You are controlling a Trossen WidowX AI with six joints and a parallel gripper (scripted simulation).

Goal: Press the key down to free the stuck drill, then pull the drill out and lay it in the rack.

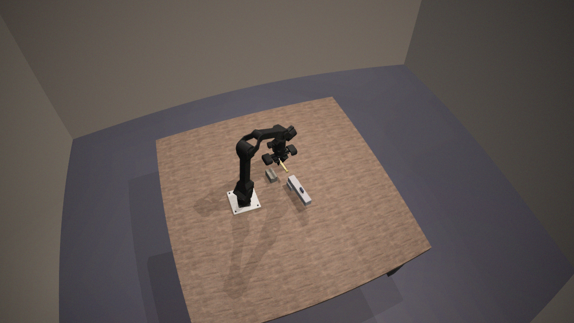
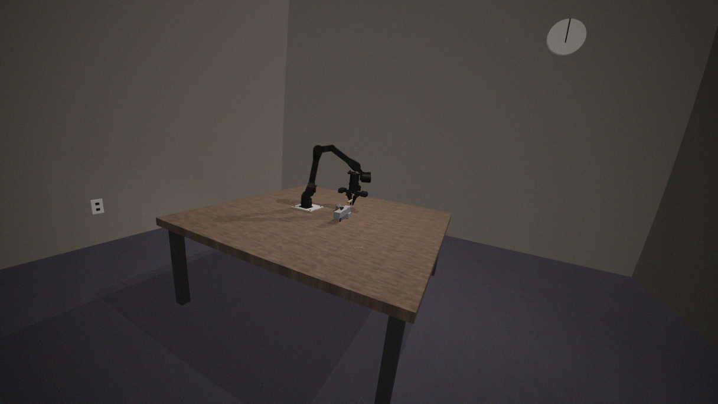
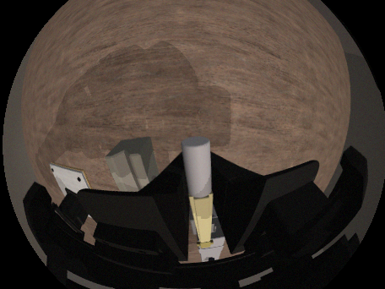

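Grey shank and yellow blade fill your wrist view: the drill is clamped in your hand, its fingers nearly closed around it. That grey end shows clearly only there; from the top you see mainly the yellow part, tilted above the table. Near it sits the grooved grey rack. Beyond, the top view gives you the whole pale block and its dark key; the wrist view partly hides the block.
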